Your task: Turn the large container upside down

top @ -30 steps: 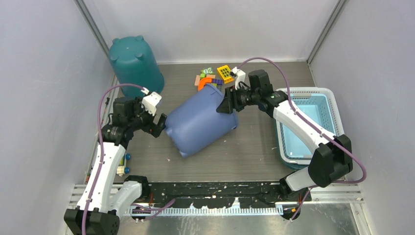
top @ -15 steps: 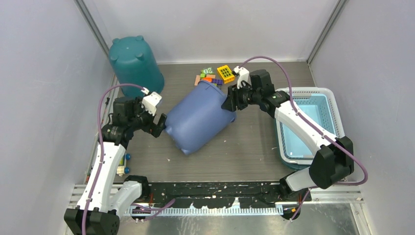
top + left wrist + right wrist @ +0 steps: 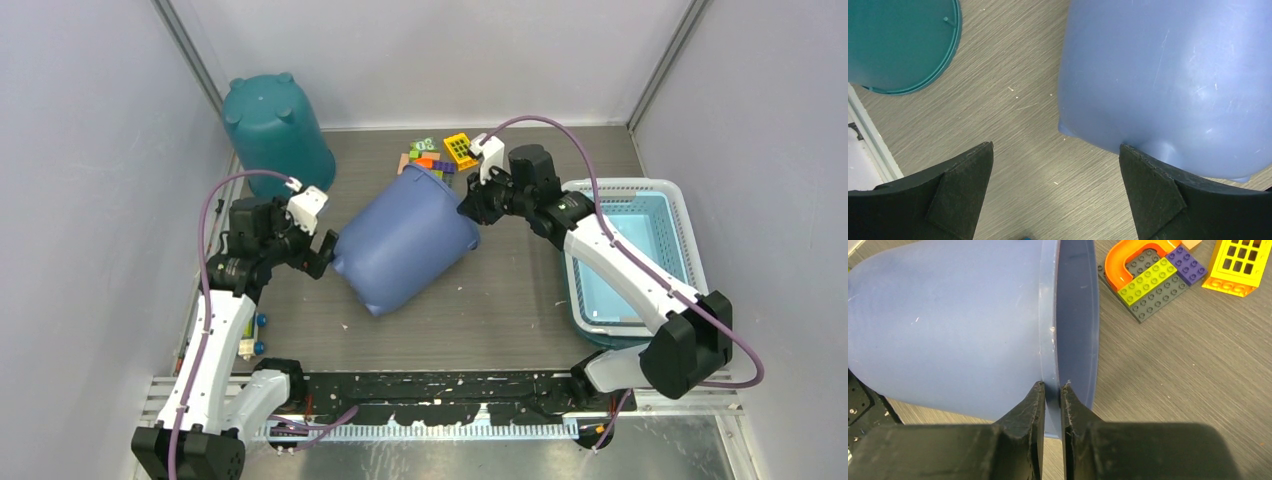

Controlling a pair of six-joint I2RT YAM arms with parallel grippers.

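right pincer (image 3: 1052, 386) pinches blue container (image 3: 948, 330) rim

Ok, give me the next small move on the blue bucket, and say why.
Probably lift the base with the left gripper. The blue bucket lies on its side, the right gripper pinches its rim, and the left jaws stand open beside the base, so raising that end should tip the mouth down.

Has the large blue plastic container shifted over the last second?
Yes. The large blue plastic container, pinched at its rim by the right claw, has swung its open end farther toward the colourful plastic toy bricks at the back.
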